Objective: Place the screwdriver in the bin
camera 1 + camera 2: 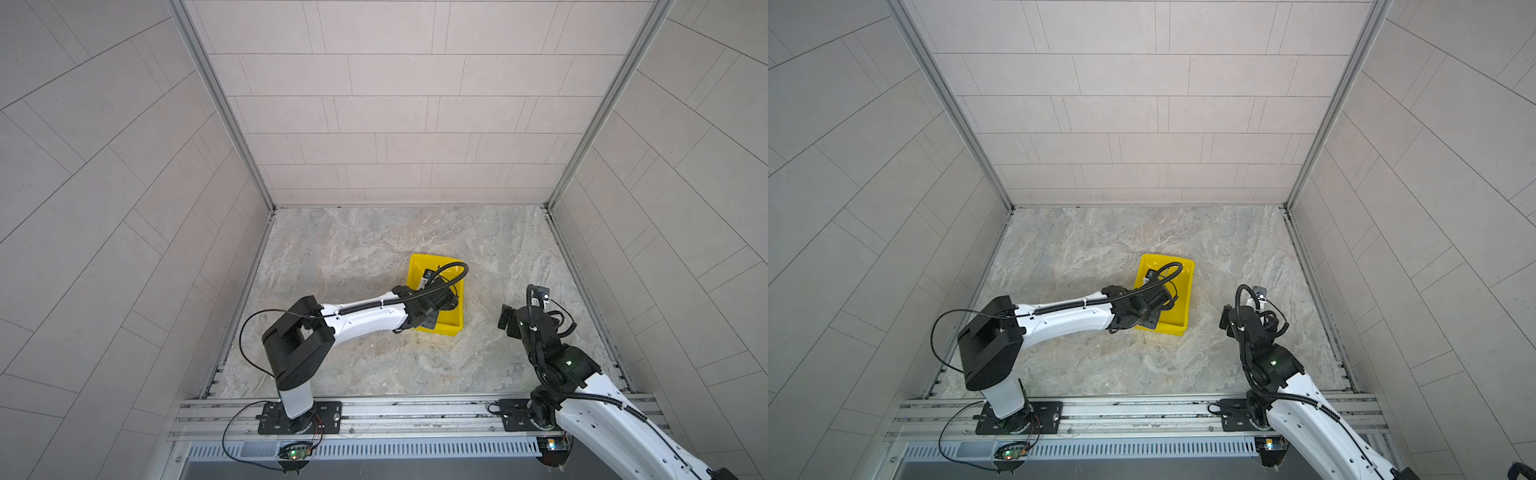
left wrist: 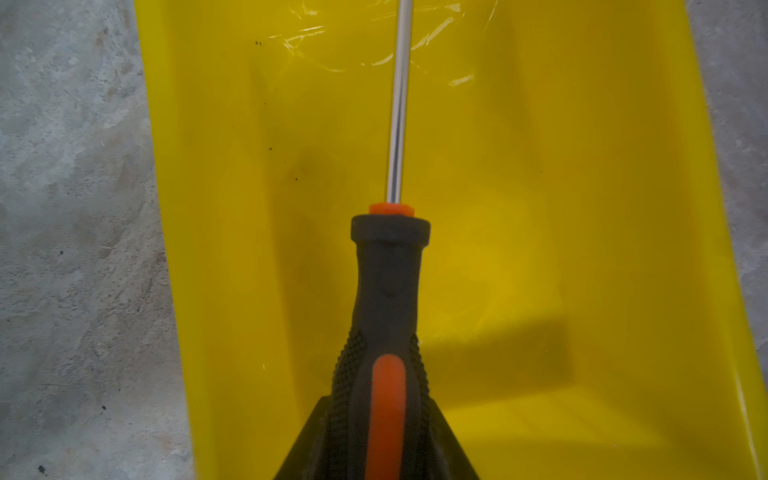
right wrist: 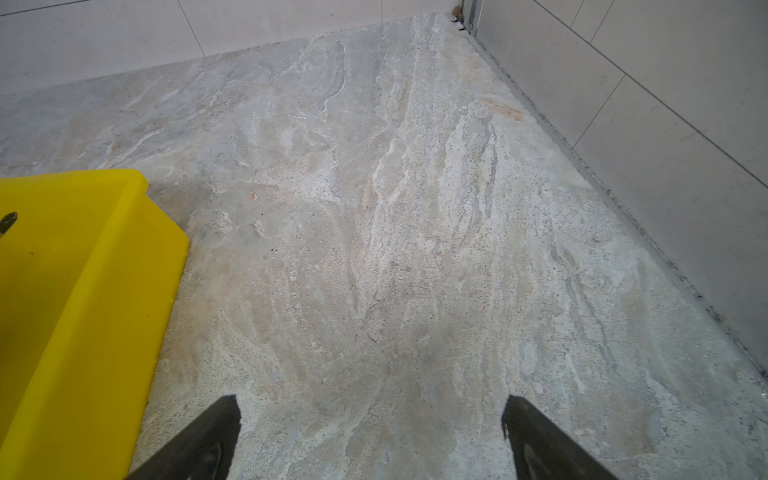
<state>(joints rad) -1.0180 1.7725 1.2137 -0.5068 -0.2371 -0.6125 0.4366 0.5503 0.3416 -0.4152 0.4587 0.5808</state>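
Marbled grey stone tabletop (image 1: pixel 353 249) walled on three sides, with one shallow bright yellow plastic bin (image 1: pixel 451 321) near the centre.
The bin is overhung from the near left by the white-and-black left robot arm (image 1: pixel 365 316), and the room above its middle is taken by the black-and-orange screwdriver (image 2: pixel 388 282). Bare tabletop lies open behind and to the right of the bin, bounded by pale tiled walls (image 1: pixel 395 104).

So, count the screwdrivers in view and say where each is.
1. The screwdriver is gripped in the left hand, above the floor of the bin. The left arm covers part of the bin, so another could be hidden.
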